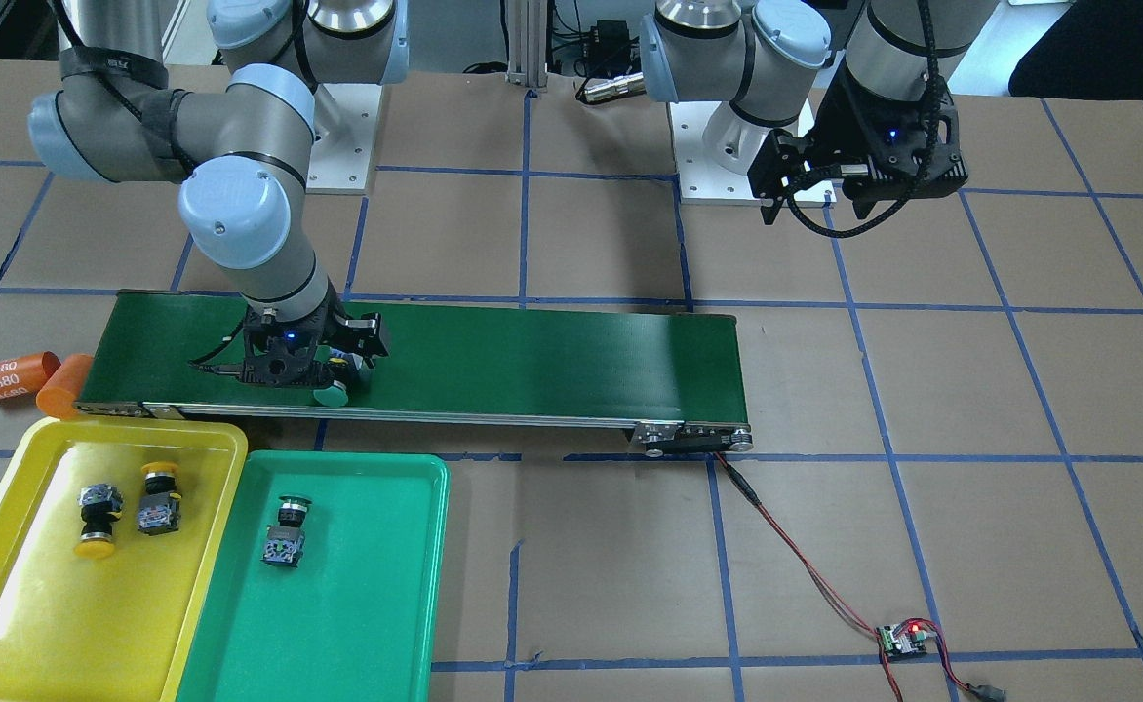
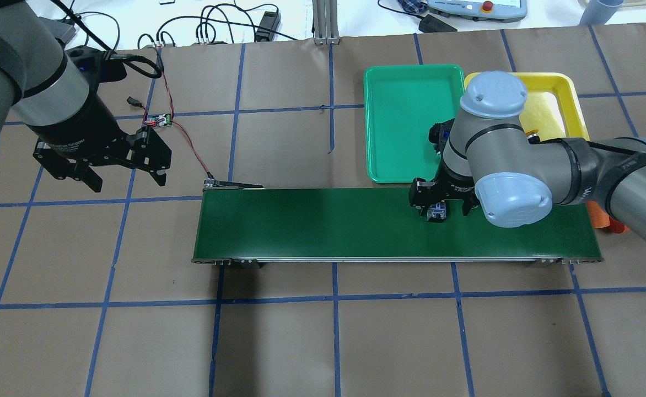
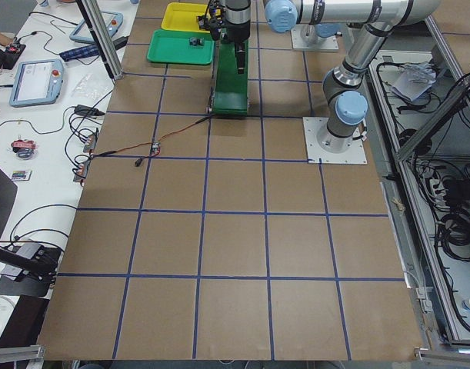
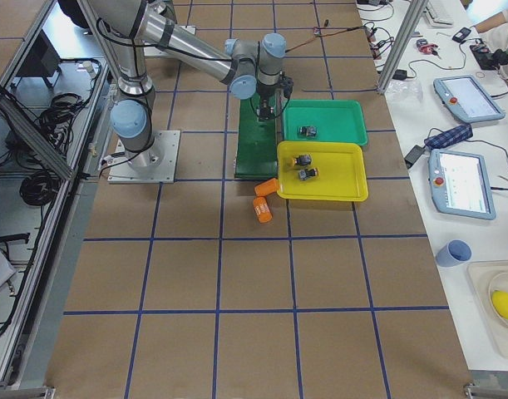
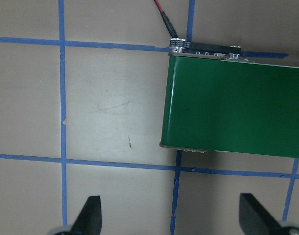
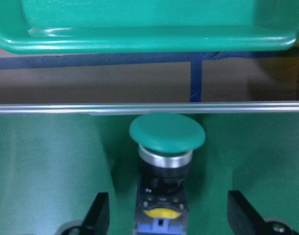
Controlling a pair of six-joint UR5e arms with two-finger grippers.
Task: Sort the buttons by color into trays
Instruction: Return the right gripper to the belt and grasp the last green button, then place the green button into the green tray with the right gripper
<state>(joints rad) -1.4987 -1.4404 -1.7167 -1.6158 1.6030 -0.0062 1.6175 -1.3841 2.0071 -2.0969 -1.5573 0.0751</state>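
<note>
Aim matters: your right fingers [image 6: 99, 213] stand released, straddling the green-capped black push-button [image 6: 166, 134] lying mid-frame on the dark-green conveyor belt [image 6: 51, 161]. Clench squarely on its black body, beneath the cap. Your left fingers [image 5: 90, 215] hang released too.

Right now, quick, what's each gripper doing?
Left gripper: open, holding nothing.
Right gripper: open, straddling the green-capped button on the conveyor belt, not yet clamped.

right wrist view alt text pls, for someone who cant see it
A black push-button with a round green cap lies on the dark-green conveyor belt between the open jaws of the right gripper, neither touching it. Beyond the belt is a green plastic tray's rim.
</note>
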